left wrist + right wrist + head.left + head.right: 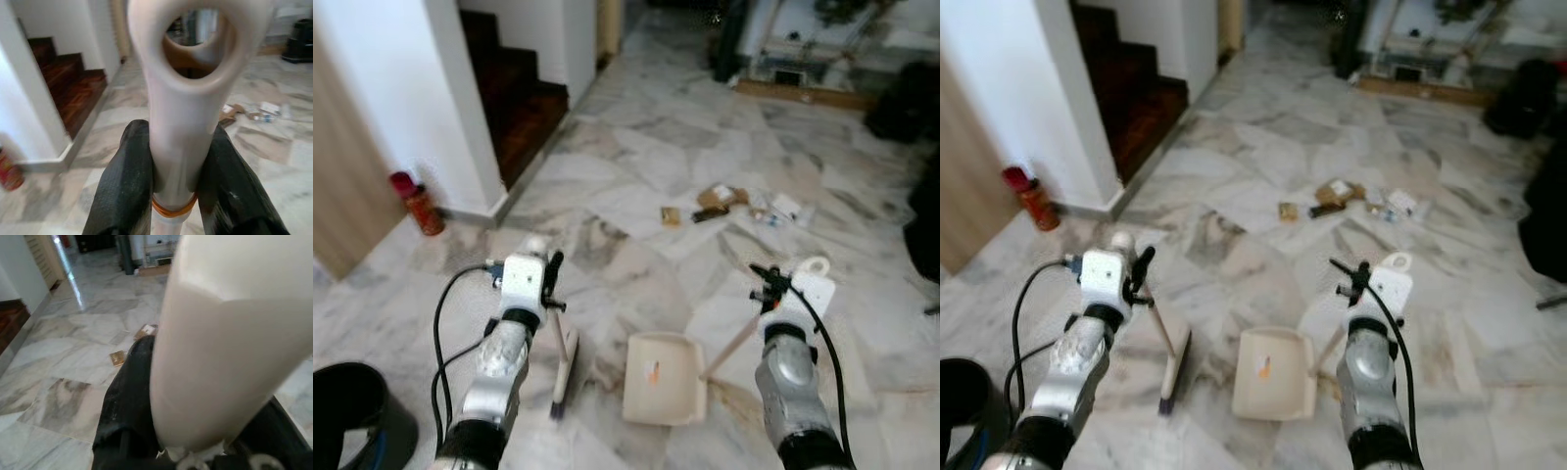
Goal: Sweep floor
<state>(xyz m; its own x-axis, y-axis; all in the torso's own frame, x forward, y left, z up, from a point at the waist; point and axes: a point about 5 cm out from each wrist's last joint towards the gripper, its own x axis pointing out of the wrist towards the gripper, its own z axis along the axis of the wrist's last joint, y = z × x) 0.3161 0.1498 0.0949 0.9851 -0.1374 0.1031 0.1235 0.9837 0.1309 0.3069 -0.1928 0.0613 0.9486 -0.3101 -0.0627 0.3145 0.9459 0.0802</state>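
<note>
A pile of litter (734, 204), cardboard scraps and wrappers, lies on the marble floor ahead. My left gripper (551, 284) is shut on the cream handle of a short broom (565, 364); its brush rests on the floor below my hand. In the left wrist view the black fingers (124, 181) clamp the handle just under its hanging loop. My right gripper (770, 290) is shut on the long handle of a cream dustpan (664, 380), which sits flat on the floor between my arms. The litter is well beyond both tools.
Dark wooden stairs (514, 93) rise at the back left behind a white wall corner. A red canister (419, 204) stands by the wall. A black bin (352, 411) is at my near left. A shelf unit (803, 59) and dark objects (906, 98) line the far right.
</note>
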